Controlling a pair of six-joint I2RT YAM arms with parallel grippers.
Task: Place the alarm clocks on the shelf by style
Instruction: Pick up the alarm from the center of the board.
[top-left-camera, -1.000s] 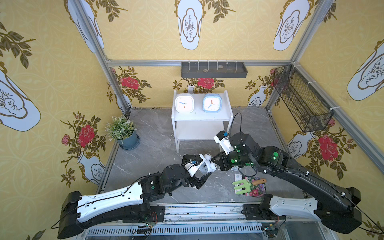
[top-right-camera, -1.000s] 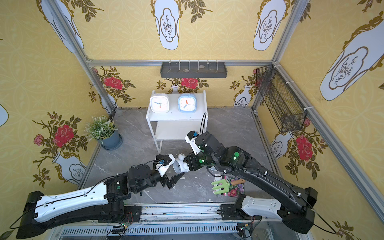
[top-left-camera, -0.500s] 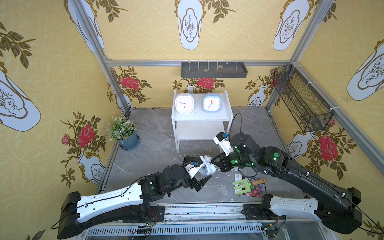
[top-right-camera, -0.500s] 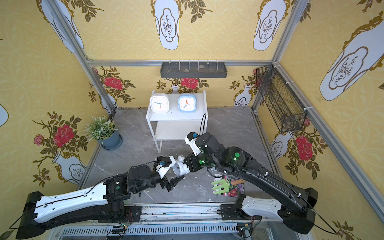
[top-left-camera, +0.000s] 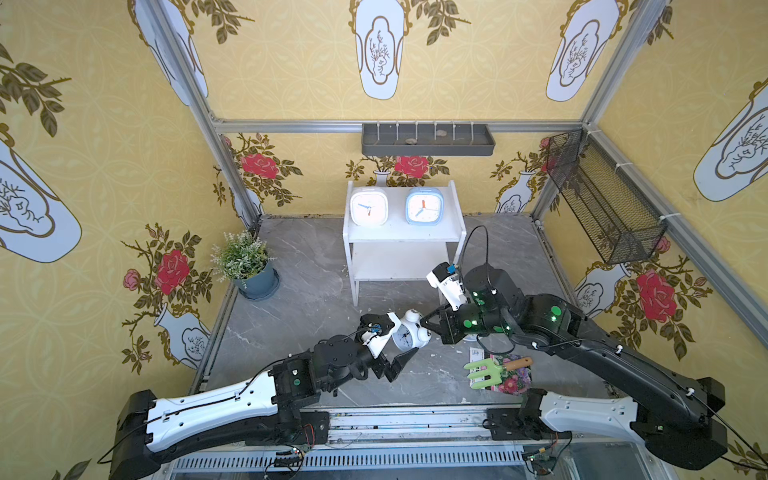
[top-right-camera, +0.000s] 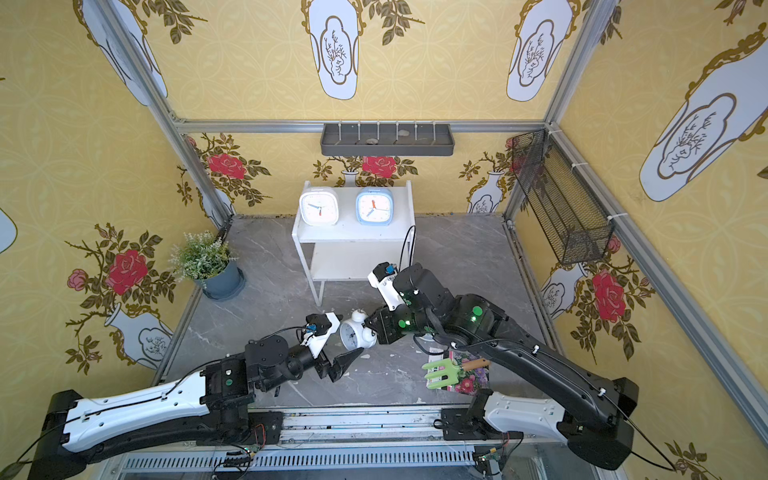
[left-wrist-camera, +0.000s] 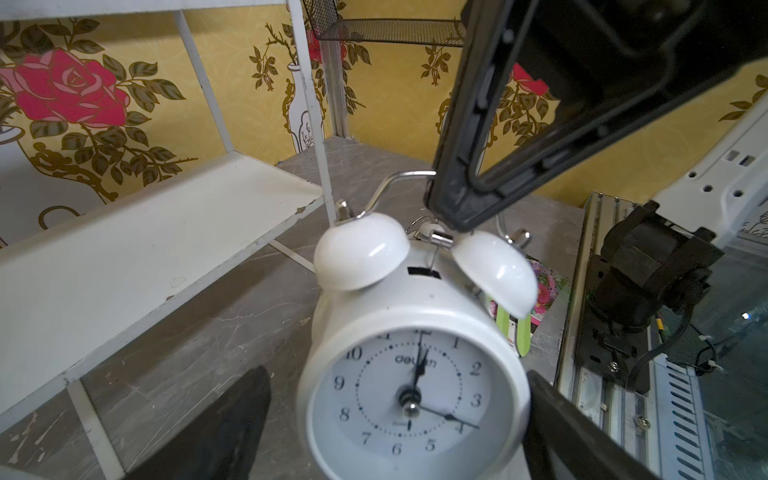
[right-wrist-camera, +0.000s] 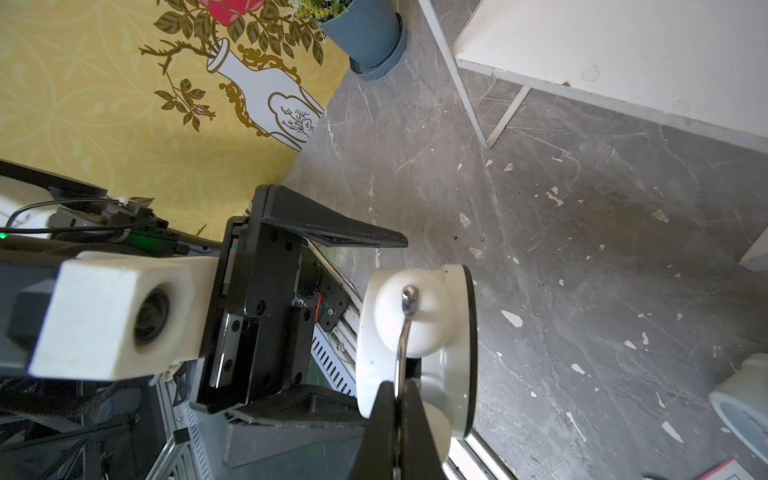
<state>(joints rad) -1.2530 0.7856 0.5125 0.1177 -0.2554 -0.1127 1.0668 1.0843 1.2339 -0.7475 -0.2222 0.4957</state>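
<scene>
The twin-bell clock (top-left-camera: 409, 334) is held by its wire handle (right-wrist-camera: 401, 332) in the pinched right gripper (right-wrist-camera: 399, 399), just near of the shelf (top-left-camera: 399, 239). The left gripper (left-wrist-camera: 397, 376) straddles its body, wide but just starting to narrow, which looks like a handover. The white square clock (top-left-camera: 369, 206) and blue square clock (top-left-camera: 424, 206) stand on the top board.

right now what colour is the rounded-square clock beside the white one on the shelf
The rounded-square clock is light blue, clearest in a top view.
</scene>
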